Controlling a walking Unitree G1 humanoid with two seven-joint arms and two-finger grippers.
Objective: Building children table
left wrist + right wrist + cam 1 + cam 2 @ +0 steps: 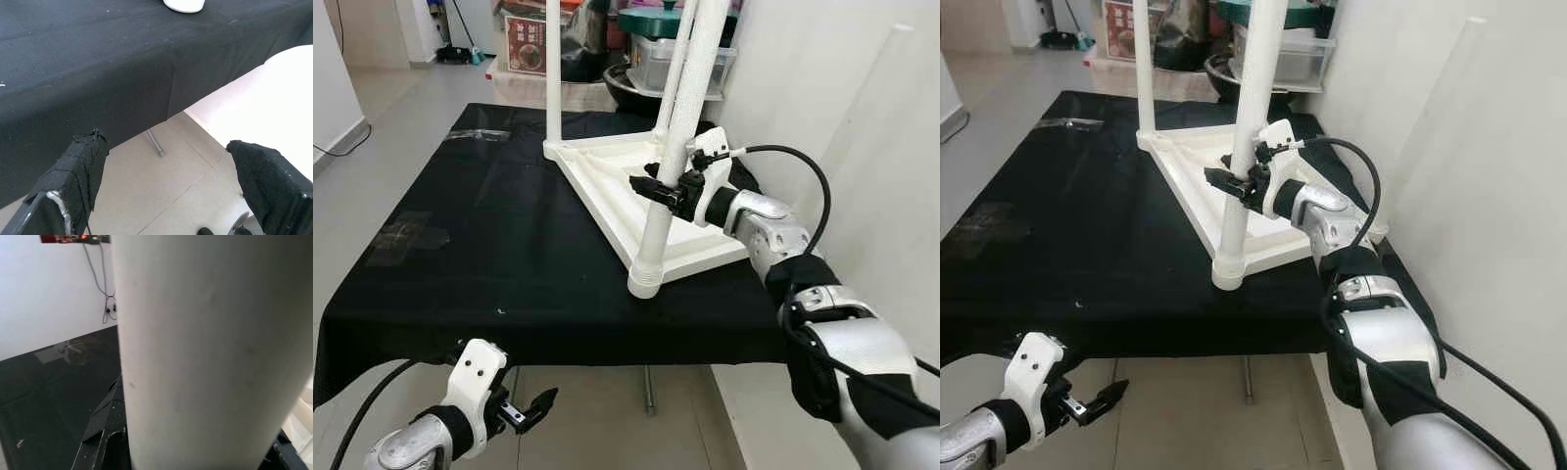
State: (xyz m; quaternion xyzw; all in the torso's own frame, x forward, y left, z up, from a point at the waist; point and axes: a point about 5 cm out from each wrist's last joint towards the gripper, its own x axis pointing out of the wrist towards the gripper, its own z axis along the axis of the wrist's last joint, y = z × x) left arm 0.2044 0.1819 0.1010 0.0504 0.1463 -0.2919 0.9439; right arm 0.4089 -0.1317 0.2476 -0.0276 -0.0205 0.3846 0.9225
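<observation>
A white children's tabletop [603, 182] lies upside down on the black-clothed work table [489, 255]. Four white legs stand up from it: a far-left leg [553, 69], a far-right leg [677, 59], a leg beside the right wall and the nearest leg [683, 122], whose base collar [645, 281] sits at the front corner. My right gripper [668, 188] is shut on the nearest leg at mid-height, one black finger on each side; in the right wrist view the leg [210, 352] stands close up. My left gripper [533, 406] hangs open below the table's front edge, its fingers [83, 161] apart over the floor.
A white wall [842, 88] runs close along the table's right side. Storage boxes and a dark basin [646, 69] stand behind the table. Clear tape patches [406, 235] lie on the cloth at left. A metal table leg [649, 387] stands under the front edge.
</observation>
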